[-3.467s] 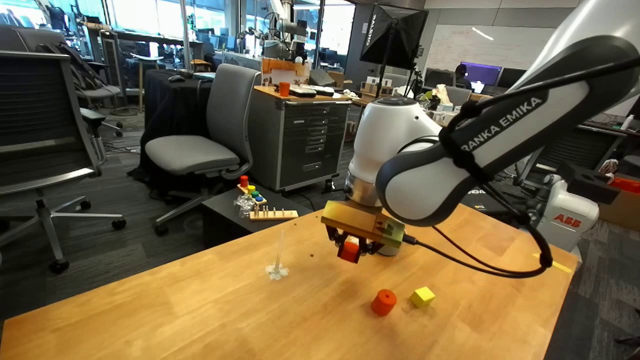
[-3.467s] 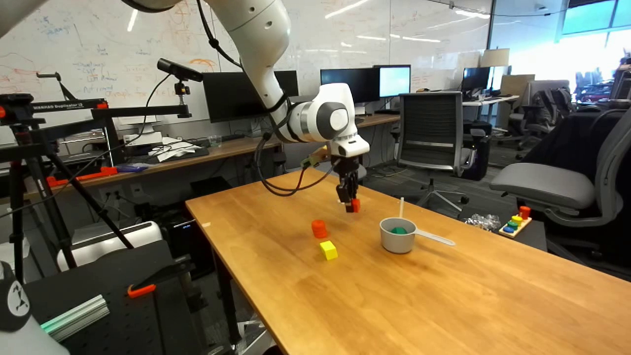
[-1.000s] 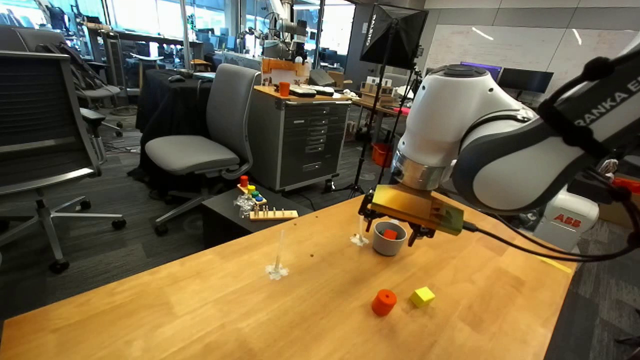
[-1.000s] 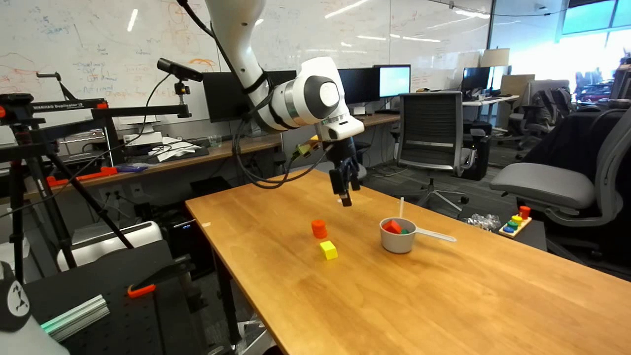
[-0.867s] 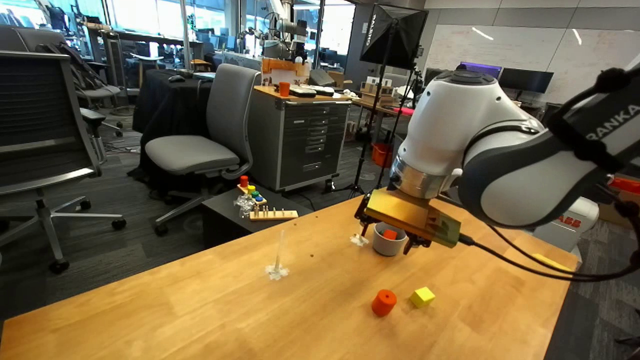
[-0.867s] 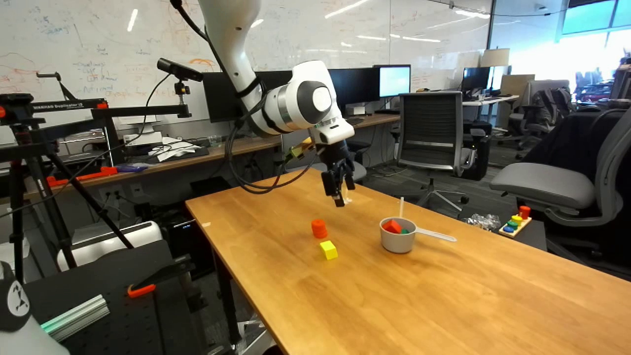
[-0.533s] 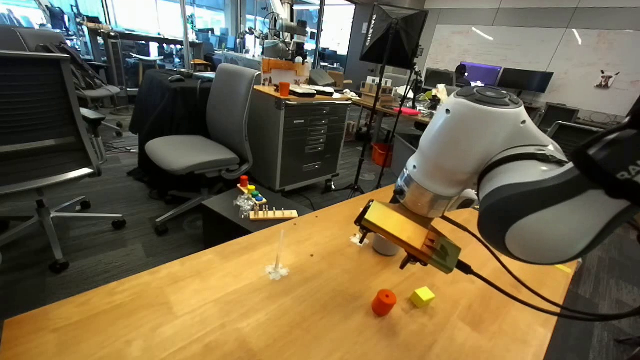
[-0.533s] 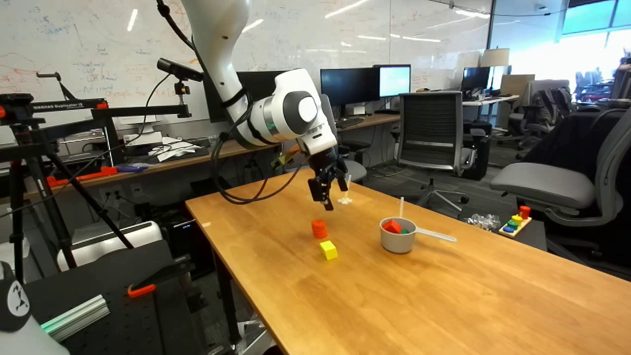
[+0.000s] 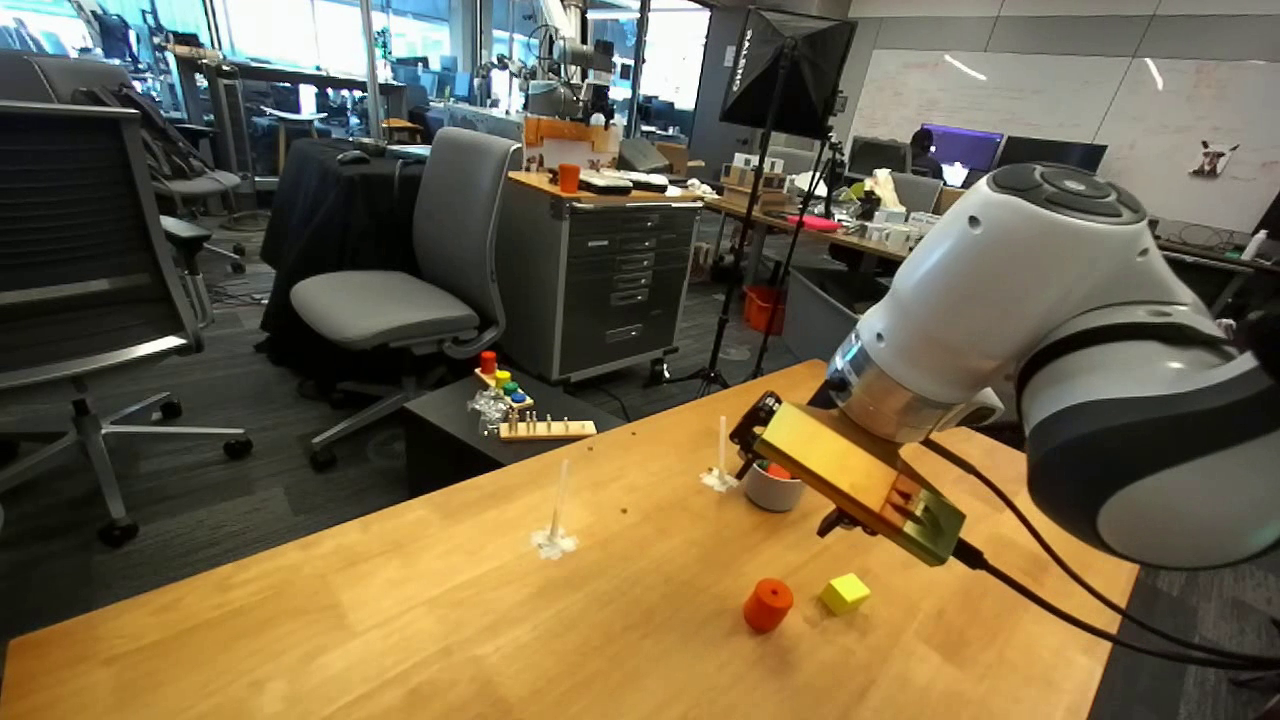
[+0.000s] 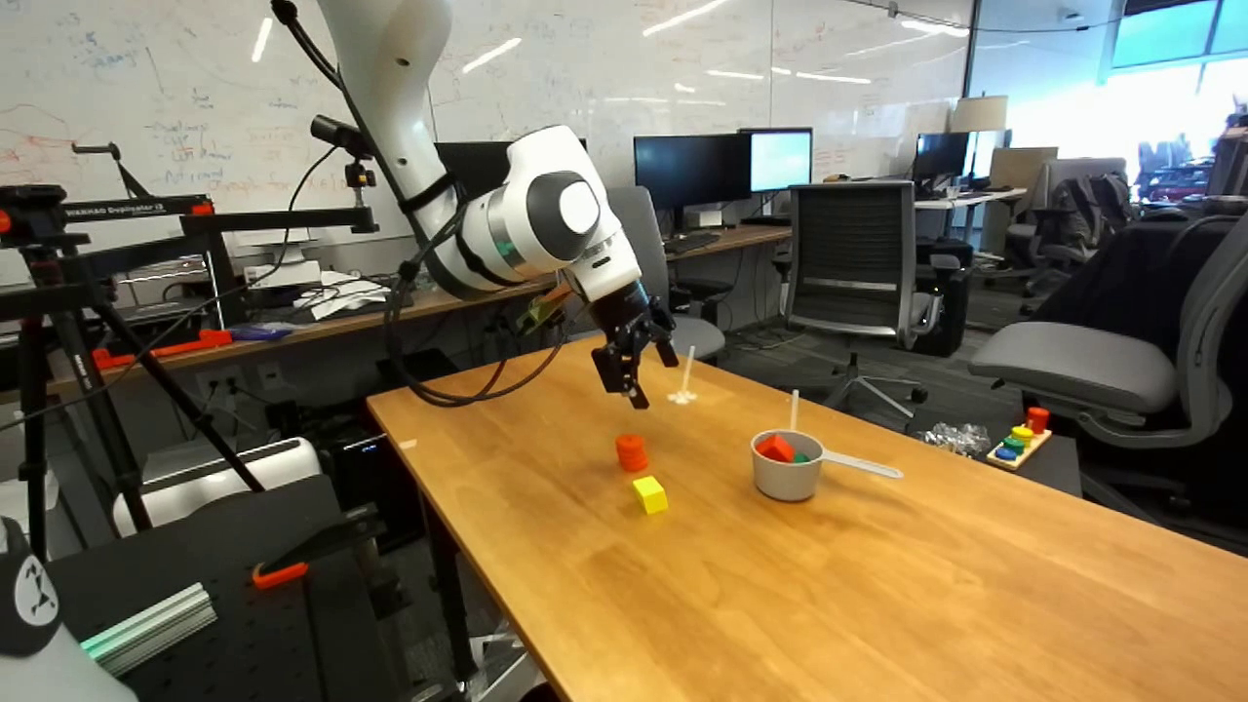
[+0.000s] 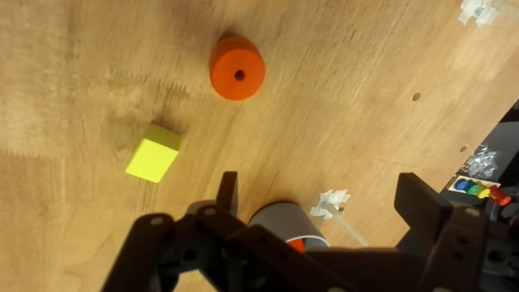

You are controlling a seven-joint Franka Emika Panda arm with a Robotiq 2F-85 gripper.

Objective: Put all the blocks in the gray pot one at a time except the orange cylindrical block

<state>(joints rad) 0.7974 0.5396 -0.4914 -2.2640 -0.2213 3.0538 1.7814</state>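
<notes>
My gripper is wide open with nothing between its fingers, tilted and raised over the table. The gray pot stands upright on the table. Inside the pot lie a red block and a green block, the green one mostly hidden. On the bare wood are a yellow block and, close by, the upright orange cylindrical block. In the wrist view both are beyond the fingertips, up and to the left. In an exterior view the gripper partly covers the pot.
Two thin upright sticks are taped to the table, one stick beside the pot and another stick farther off. The pot's handle juts out sideways. A low black side table carries a stacking toy.
The red block, earlier between the fingers, now lies in the pot and the gripper has opened. The empty gripper has since moved away and tilted. The yellow and orange blocks have not moved.
</notes>
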